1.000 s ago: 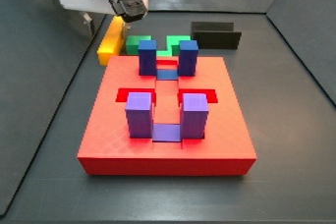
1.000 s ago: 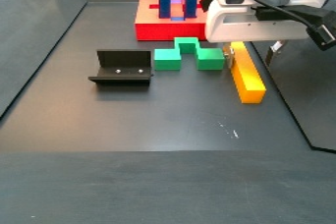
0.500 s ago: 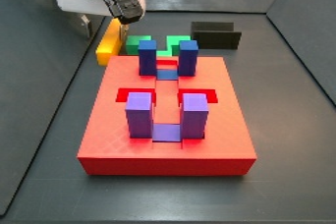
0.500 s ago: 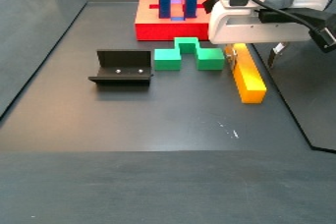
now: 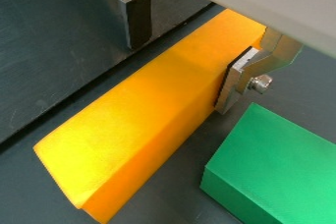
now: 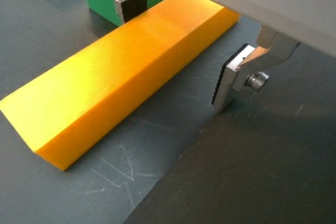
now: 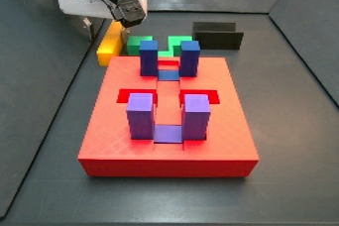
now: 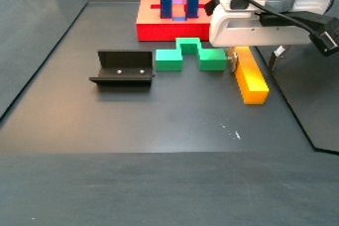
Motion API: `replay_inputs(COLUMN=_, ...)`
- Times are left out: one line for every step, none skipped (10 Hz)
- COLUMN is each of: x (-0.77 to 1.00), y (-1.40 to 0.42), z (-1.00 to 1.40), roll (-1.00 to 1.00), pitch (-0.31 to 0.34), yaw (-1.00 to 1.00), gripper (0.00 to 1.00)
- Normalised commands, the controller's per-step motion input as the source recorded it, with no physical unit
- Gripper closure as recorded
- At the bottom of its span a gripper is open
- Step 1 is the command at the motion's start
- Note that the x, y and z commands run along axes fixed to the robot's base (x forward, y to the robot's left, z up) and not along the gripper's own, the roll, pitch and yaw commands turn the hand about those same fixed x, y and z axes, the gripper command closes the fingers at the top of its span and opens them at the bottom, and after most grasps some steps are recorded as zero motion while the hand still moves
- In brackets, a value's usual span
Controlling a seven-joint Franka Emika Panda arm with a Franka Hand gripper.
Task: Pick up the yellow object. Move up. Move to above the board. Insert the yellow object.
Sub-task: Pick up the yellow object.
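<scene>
i've got the gripper (image 6: pixel 184 33) spread astride the bar (image 6: pixel 121 63) near the tray's edge, one finger seemingly touching it already, lined up to pinch it.

Light is even and fairly bright in both side views, falling from overhead. The grey worktop (image 8: pixel 159 141) carries a soft sheen, with pale scuff marks catching light at centre right. Shadows are short and soft: the board (image 7: pixel 169 121) casts a thin dark edge along its front. In both wrist views the yellow object (image 5: pixel 144 110) is sharp and brighter at its near end, while the gripper (image 6: pixel 184 31) body at the frame's top edge blurs into pale grey.
</scene>
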Motion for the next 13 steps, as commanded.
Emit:
replay_inputs(x=0.00, y=0.00, z=0.00, roll=0.00, pitch=0.000, yaw=0.00, gripper=0.00)
replay_inputs(x=0.00, y=0.00, z=0.00, roll=0.00, pitch=0.000, yaw=0.00, gripper=1.00)
replay_inputs(x=0.00, y=0.00, z=0.00, roll=0.00, pitch=0.000, yaw=0.00, gripper=1.00)
replay_inputs(x=0.00, y=0.00, z=0.00, roll=0.00, pitch=0.000, yaw=0.00, gripper=1.00)
replay_inputs(x=0.00, y=0.00, z=0.00, roll=0.00, pitch=0.000, yaw=0.00, gripper=1.00)
replay_inputs(x=0.00, y=0.00, z=0.00, roll=0.00, pitch=0.000, yaw=0.00, gripper=1.00)
replay_inputs(x=0.00, y=0.00, z=0.00, roll=0.00, pitch=0.000, yaw=0.00, gripper=1.00)
replay_inputs(x=0.00, y=0.00, z=0.00, roll=0.00, pitch=0.000, yaw=0.00, gripper=1.00)
replay_inputs(x=0.00, y=0.00, z=0.00, roll=0.00, pitch=0.000, yaw=0.00, gripper=1.00)
replay_inputs(x=0.00, y=0.00, z=0.00, roll=0.00, pitch=0.000, yaw=0.00, gripper=1.00)
replay_inputs(x=0.00, y=0.00, z=0.00, roll=0.00, pitch=0.000, yaw=0.00, gripper=1.00)
replay_inputs(x=0.00, y=0.00, z=0.00, roll=0.00, pitch=0.000, yaw=0.00, gripper=1.00)
replay_inputs(x=0.00, y=0.00, z=0.00, roll=0.00, pitch=0.000, yaw=0.00, gripper=1.00)
